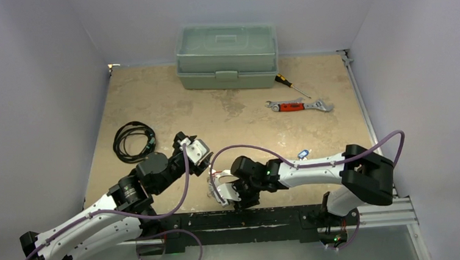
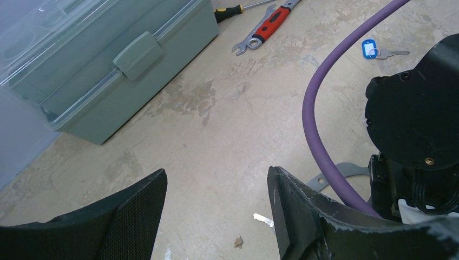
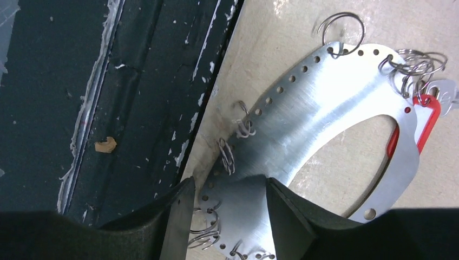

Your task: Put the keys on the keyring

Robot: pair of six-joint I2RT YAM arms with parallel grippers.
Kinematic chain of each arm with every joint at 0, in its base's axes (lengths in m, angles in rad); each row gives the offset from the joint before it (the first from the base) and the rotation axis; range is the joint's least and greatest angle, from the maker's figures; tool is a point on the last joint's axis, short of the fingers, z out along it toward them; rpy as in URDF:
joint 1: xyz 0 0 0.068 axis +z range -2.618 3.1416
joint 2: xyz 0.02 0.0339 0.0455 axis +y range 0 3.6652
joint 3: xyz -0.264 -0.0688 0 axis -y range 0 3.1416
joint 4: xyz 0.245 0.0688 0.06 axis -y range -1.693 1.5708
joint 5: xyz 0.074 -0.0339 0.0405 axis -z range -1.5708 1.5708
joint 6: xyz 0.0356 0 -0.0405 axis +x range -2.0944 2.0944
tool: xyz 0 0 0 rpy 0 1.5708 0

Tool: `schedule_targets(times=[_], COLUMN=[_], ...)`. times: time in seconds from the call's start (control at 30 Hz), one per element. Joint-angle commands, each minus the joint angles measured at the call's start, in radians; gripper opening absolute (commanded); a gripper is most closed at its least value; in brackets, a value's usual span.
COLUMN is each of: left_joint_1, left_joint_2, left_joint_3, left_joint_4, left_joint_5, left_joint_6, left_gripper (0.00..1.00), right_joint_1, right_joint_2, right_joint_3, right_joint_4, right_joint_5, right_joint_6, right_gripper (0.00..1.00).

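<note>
The right gripper (image 3: 228, 187) straddles the keyring (image 3: 325, 103) at the near edge of the table (image 1: 226, 115); whether it grips cannot be told. The left gripper (image 2: 216, 184) hangs wide, empty. The blue-tagged key (image 1: 303, 154) lies apart, farther right.

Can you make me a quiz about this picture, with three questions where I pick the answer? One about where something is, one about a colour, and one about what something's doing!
1. Where is the blue-tag key?
A on the table
B in a drawer
C on a shelf

2. What colour is the wrench handle?
A green
B red
C yellow

3. How is the left gripper?
A shut on a pen
B shut tight
C open, empty

Answers:
1 A, it lies flat on the table.
2 B, red shows between its silver ends.
3 C, bare table shows between its fingers.
</note>
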Motion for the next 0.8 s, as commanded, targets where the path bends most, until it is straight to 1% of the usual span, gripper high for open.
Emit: schedule_targets(times=[0.0,0.1,0.27,0.47,0.63,0.77], left_joint_1=[0.006,0.006,0.005,0.006,0.006,0.005], left_joint_2=[-0.003,-0.003,-0.002,-0.004,-0.003,-0.002], left_joint_3=[-0.005,-0.005,-0.005,-0.006,-0.008,-0.008], left_joint_4=[0.039,0.039,0.039,0.04,0.04,0.04], left_joint_5=[0.007,0.006,0.008,0.007,0.008,0.008], left_joint_6=[0.006,0.006,0.007,0.006,0.006,0.006], left_gripper=[0.67,0.67,0.67,0.67,0.67,0.67], right_joint_1=[0.001,0.003,0.018,0.07,0.094,0.095], right_joint_2=[0.0,-0.021,-0.029,-0.03,-0.039,-0.038], right_joint_3=[0.034,0.032,0.045,0.05,0.038,0.027], right_joint_4=[0.012,0.036,0.027,0.022,0.046,0.057], right_joint_5=[-0.004,-0.01,0.0,0.007,0.02,0.062], right_joint_6=[-0.021,-0.024,-0.03,-0.032,-0.032,-0.032], right_gripper=[0.53,0.52,0.48,0.46,0.39,0.33])
